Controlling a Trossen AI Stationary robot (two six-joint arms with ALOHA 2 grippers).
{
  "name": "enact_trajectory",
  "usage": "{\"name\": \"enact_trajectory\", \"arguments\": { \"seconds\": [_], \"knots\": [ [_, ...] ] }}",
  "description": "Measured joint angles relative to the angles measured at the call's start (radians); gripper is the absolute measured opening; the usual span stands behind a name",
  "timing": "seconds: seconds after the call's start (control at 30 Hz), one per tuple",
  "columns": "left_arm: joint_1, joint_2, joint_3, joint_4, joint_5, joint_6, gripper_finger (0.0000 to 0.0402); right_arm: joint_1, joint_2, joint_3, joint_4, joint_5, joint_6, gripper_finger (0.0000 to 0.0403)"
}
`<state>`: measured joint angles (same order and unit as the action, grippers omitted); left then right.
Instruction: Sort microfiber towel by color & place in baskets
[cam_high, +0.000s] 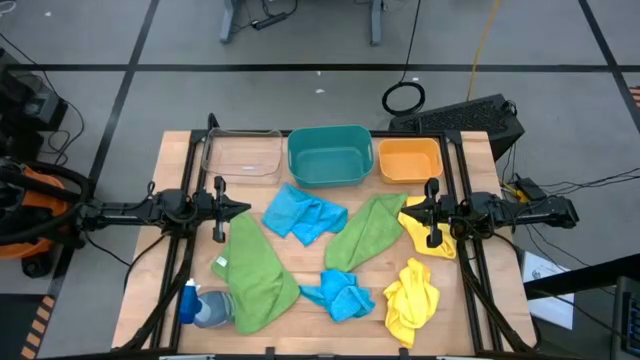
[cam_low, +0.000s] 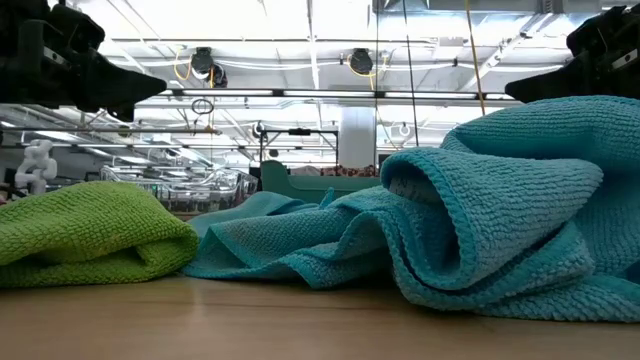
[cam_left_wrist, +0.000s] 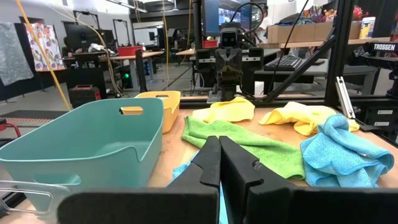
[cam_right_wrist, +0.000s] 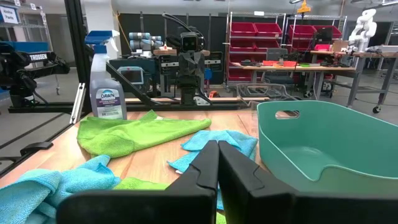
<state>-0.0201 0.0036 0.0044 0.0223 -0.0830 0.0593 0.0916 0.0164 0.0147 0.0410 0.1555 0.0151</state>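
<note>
Three bins stand in a row at the table's far edge: a clear bin (cam_high: 241, 156), a teal bin (cam_high: 330, 155) and an orange bin (cam_high: 410, 160). Microfiber towels lie crumpled on the tabletop: a blue one (cam_high: 305, 215) at the centre, another blue one (cam_high: 340, 293) nearer, a green one (cam_high: 255, 275) on the left, a green one (cam_high: 365, 232) right of centre, and yellow ones (cam_high: 412, 297) (cam_high: 428, 228) on the right. My left gripper (cam_high: 238, 208) (cam_left_wrist: 219, 165) hovers shut at the left side. My right gripper (cam_high: 408, 210) (cam_right_wrist: 217, 165) hovers shut above the far yellow towel.
A spray bottle (cam_high: 205, 308) (cam_right_wrist: 106, 81) stands at the table's near left corner beside the left green towel. The low view is filled by a green towel (cam_low: 90, 235) and a blue towel (cam_low: 480, 220). Black frame rails run along both table sides.
</note>
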Motion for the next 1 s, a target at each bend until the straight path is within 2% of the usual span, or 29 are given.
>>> {"name": "enact_trajectory", "arguments": {
  "seconds": [1.0],
  "knots": [
    [0.0,0.0,0.0,0.025,-0.005,0.0,0.0002,0.0,0.0,0.0,0.0,0.0,0.0,0.0]
  ]
}}
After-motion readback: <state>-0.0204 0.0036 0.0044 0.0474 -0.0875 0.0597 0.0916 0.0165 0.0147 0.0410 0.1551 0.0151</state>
